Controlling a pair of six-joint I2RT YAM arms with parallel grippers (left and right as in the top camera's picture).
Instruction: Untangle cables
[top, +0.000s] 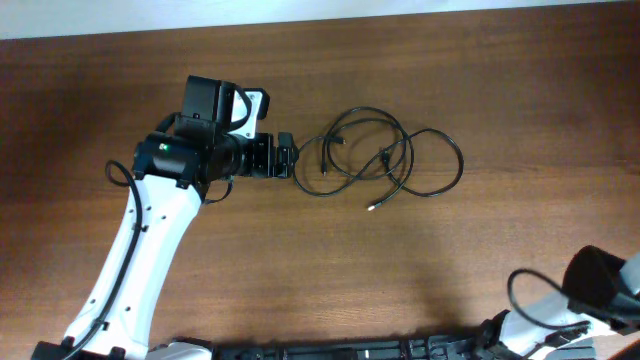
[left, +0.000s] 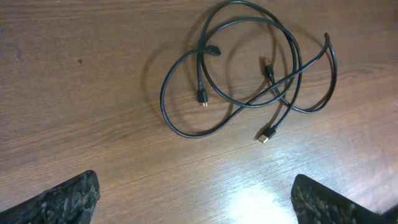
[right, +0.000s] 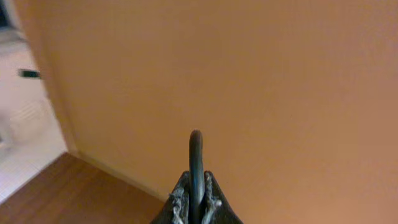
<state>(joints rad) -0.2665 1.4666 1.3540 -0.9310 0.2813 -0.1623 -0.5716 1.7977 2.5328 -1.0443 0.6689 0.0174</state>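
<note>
Dark wooden table (top: 480, 260) under both arms. Just beyond the tips of the left gripper (top: 285, 158): black cables (top: 385, 157), loosely looped over one another, flat on the wood, with nothing lying between. Jaws spread fully wide, holding nothing. Seen clearly only from the left wrist: four small plugs, one gold-tipped and nearest the jaws. Right gripper (right: 196, 196) pinched shut, facing an orange wall (right: 249, 74); thin dark loop (right: 196, 149) standing up between its tips, unclear whether gripped. From overhead, right arm (top: 590, 290) well apart from the cables.
</note>
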